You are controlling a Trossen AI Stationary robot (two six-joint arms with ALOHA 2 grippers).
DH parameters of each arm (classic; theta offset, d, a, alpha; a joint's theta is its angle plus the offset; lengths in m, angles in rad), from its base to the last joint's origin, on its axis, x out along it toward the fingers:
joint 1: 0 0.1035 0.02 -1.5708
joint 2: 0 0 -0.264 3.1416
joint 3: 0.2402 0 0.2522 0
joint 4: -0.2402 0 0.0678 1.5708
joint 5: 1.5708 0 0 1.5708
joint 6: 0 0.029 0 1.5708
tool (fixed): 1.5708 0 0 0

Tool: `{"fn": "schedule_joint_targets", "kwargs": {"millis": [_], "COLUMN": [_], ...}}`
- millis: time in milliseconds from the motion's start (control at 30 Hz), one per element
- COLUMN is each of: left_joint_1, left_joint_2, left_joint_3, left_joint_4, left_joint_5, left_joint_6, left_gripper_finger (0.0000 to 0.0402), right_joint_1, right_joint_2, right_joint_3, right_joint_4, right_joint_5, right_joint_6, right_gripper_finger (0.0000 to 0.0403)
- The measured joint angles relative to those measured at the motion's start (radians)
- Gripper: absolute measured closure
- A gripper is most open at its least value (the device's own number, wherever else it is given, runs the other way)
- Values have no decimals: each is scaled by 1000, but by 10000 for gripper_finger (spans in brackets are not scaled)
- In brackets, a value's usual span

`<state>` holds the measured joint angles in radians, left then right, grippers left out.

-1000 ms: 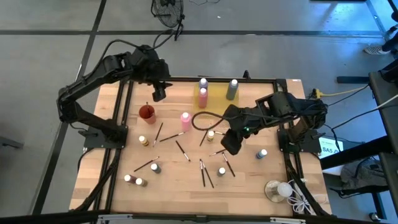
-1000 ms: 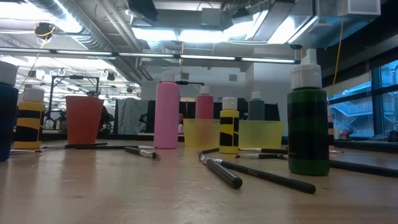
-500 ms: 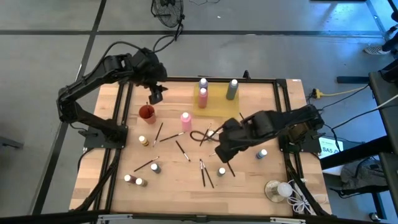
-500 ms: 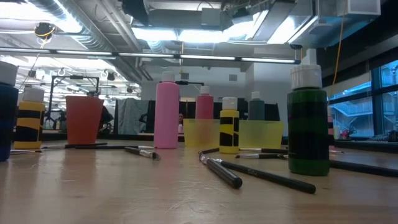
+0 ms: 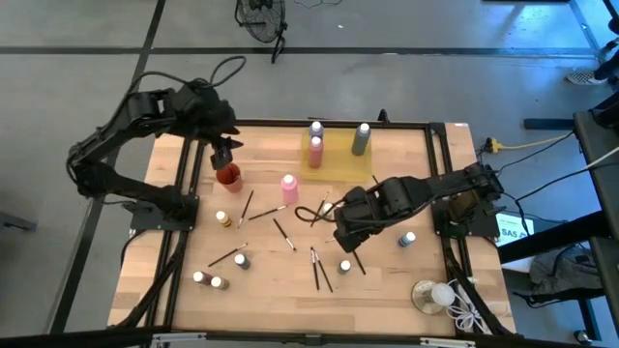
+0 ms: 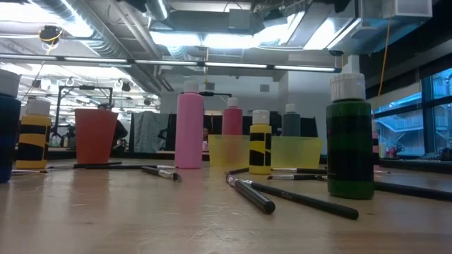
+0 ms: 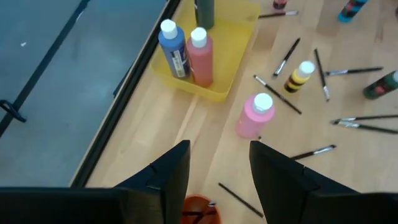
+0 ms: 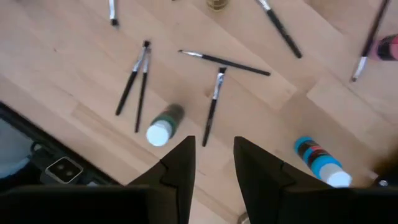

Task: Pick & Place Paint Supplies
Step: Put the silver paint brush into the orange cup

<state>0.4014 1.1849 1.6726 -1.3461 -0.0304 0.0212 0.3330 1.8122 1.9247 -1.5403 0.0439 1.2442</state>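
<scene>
Pale wood table (image 5: pixel 387 300) in a metal frame, grey floor around; the low view shows ceiling lights and ducts behind. Paintbrushes (image 5: pixel 319 269) and small bottles lie scattered mid-table; three bottles stand in the yellow tray (image 5: pixel 334 155). Left gripper (image 5: pixel 222 153) hangs over the red cup (image 5: pixel 228 177), whose contents are hard to make out; jaws apart, empty. Right gripper (image 5: pixel 345 235) hangs well above the brushes, jaws slightly apart, empty.

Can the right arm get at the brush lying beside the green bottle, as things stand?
Probably yes. The right gripper hangs open right over that brush, with nothing between; the green bottle lies close alongside and could get nudged.
</scene>
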Motion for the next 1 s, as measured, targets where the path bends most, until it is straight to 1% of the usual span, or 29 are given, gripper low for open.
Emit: {"fn": "schedule_joint_targets", "kwargs": {"millis": [133,200,300,400,500,600,700,800,1000], "left_joint_1": [-2,-2,-2,-2,-1,-1,-1,-1,-1], "left_joint_2": [-34,-50,-78,-120,-174,-240,-303,-364,-451], "left_joint_3": [0,0,0,-18,-70,-144,-227,-300,-392], "left_joint_4": [-27,-54,-91,-97,-87,-65,-31,2,29], "left_joint_5": [-1,-2,-2,-2,-2,-2,3,3,4], "left_joint_6": [-25,-25,-16,1,31,42,49,90,116], "left_gripper_finger": [241,242,242,240,241,244,244,245,247], "right_joint_1": [9,2,-5,-20,-48,-77,-99,-114,-127], "right_joint_2": [5,14,32,57,83,108,141,163,172], "right_joint_3": [0,0,0,0,0,0,0,-22,-174], "right_joint_4": [18,36,43,40,41,43,43,58,180], "right_joint_5": [5,-20,-26,-26,-30,-42,-69,-82,-178], "right_joint_6": [3,4,4,16,56,80,95,124,150], "right_gripper_finger": [290,284,261,226,196,180,177,178,178]}}
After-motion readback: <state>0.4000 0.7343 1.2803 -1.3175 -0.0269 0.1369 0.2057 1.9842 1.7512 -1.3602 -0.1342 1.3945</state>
